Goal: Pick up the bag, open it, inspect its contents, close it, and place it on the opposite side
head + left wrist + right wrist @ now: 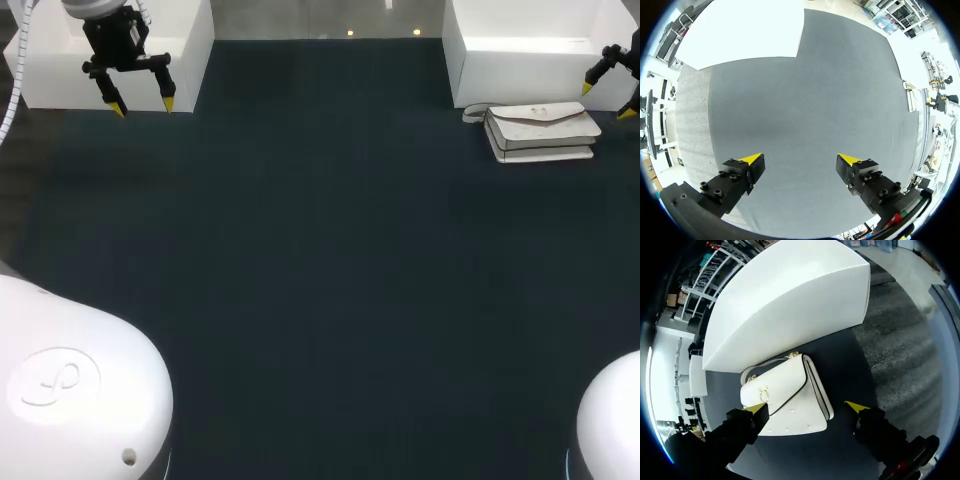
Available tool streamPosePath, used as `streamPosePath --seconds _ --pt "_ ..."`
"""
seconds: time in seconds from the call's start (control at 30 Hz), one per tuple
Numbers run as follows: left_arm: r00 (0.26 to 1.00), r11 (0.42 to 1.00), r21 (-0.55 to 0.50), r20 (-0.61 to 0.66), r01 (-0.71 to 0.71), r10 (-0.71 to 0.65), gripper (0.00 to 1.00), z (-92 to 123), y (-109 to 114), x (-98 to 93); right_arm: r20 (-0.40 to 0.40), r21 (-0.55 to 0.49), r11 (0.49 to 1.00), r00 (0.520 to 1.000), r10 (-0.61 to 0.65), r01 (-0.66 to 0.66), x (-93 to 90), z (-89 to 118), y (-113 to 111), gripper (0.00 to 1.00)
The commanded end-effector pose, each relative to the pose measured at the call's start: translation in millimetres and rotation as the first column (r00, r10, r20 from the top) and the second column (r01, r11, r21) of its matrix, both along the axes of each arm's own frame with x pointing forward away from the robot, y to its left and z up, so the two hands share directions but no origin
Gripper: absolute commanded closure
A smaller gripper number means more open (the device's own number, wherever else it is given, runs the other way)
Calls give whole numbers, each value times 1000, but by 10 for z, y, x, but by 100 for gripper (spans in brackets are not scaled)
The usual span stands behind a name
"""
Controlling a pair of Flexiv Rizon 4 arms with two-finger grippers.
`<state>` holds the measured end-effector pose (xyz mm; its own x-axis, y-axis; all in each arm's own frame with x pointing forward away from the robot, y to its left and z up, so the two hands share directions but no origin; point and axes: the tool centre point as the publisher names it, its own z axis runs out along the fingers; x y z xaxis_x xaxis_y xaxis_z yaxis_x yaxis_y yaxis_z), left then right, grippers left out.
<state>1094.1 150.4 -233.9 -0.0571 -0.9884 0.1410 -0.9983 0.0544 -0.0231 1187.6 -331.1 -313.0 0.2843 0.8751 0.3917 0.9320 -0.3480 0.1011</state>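
Flat, bag (541, 131) lengthwise across table (300, 280).

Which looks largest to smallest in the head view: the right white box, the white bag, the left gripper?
1. Right white box
2. White bag
3. Left gripper, though it may hang nearer the camera, so this rank is unsure.

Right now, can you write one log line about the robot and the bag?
bag: closed, flat on table, right side by white box | right gripper: open above bag | left gripper: open, far left
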Motion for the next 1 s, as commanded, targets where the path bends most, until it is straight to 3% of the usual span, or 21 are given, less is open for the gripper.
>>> streamPosePath --seconds 0.03,0.53,1.0 --pt "1000 1000 1 -1 0 0 0 1 -3 5 73 -104 994 997 -34 42 -296 178 208 0" --pt "1000 1000 1 -1 0 0 0 1 -3 5 68 -184 983 997 34 -21 -633 357 565 0" --pt "1000 1000 1 -1 0 0 0 1 -3 5 41 -195 980 998 54 -45 -760 380 844 0"
